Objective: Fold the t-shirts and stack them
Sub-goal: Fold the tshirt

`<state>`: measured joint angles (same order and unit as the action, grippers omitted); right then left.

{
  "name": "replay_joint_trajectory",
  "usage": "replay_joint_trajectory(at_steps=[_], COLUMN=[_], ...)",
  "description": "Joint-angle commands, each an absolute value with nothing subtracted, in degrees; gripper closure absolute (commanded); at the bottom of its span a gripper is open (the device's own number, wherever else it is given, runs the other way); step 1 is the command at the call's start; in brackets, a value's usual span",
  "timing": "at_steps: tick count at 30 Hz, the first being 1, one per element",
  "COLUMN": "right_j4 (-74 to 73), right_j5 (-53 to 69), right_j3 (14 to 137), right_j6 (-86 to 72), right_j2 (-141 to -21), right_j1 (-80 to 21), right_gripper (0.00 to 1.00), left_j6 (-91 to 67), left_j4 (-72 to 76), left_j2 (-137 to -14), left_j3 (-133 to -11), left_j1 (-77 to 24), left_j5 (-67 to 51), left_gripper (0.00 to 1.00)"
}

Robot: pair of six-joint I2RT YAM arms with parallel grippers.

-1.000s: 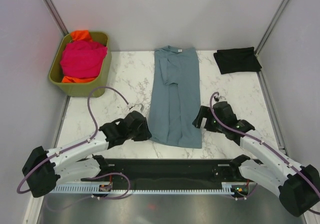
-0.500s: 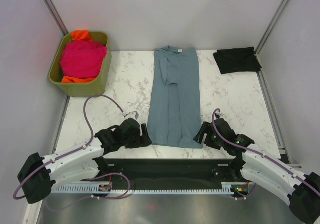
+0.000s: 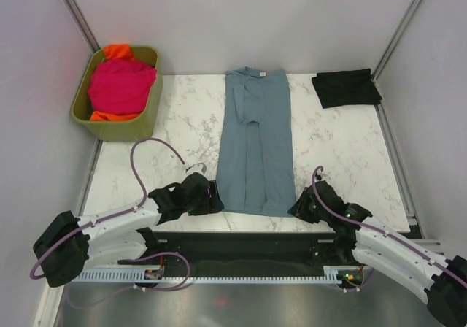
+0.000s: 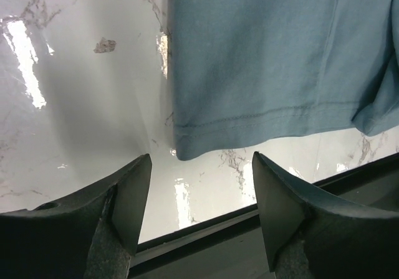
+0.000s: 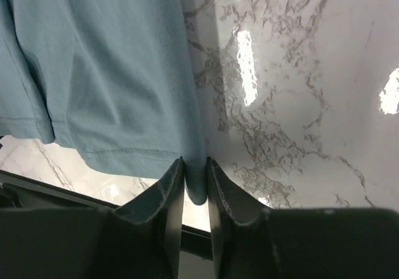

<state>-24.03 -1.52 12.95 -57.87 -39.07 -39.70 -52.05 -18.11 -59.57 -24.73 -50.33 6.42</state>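
The blue shirt (image 3: 255,144) lay as a long strip down the counter's middle, its hem at the near edge. The right gripper (image 5: 196,185) was clenched on the hem's right corner, with only a sliver of cloth between its fingers. The left gripper (image 4: 199,167) stood spread just short of the left corner, holding nothing. Lifting now would likely skew the hem, or the thin pinch could slip and undo the folds.

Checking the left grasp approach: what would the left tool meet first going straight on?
Likely the near hem corner of the blue-grey t-shirt, just ahead of the open left tool; depth unclear.
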Motion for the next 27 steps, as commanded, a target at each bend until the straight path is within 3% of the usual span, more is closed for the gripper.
replay_joint_trajectory(at_steps=[1,8,13,16,17,18,27], right_j4=[-24.3,-23.6,-22.8,-22.7,-22.8,-22.9,-38.5], right_j5=[-2.4,-3.2,-3.3,-3.3,-3.3,-3.2,-5.1], right_j3=[12.2,13.6,14.0,14.1,14.1,14.2,23.2], right_j6=[-58.8,-57.3,-57.0,-56.8,-56.7,-56.4,-55.9], right_j2=[-39.6,-42.8,-44.1,-44.4,-44.5,-44.5,-36.9], right_j1=[-40.2,-40.2,-40.2,-40.2,-40.2,-40.2,-41.4], right_gripper=[0.73,0.9,0.92,0.96,1.0,1.0,1.0], left_j6=[-53.1,-52.6,-52.8,-51.9,-51.4,-51.2,-51.9], left_j4=[-15.5,-12.2,-9.5,-9.2,-9.1,-9.1,-19.3], left_j2=[-58.4,-61.5,-63.3,-63.2,-63.2,-63.1,-58.1], left_j3=[-23.6,-22.8,-21.8,-22.1,-22.2,-22.7,-31.1], left_j1=[-50.1,-49.6,-49.7,-49.7,-49.7,-49.7,-55.9], left_j5=[10.0,10.0,10.3,10.0,9.5,8.9,5.5], left_gripper=[0.27,0.41,0.51,0.7,0.92,0.98,0.98])
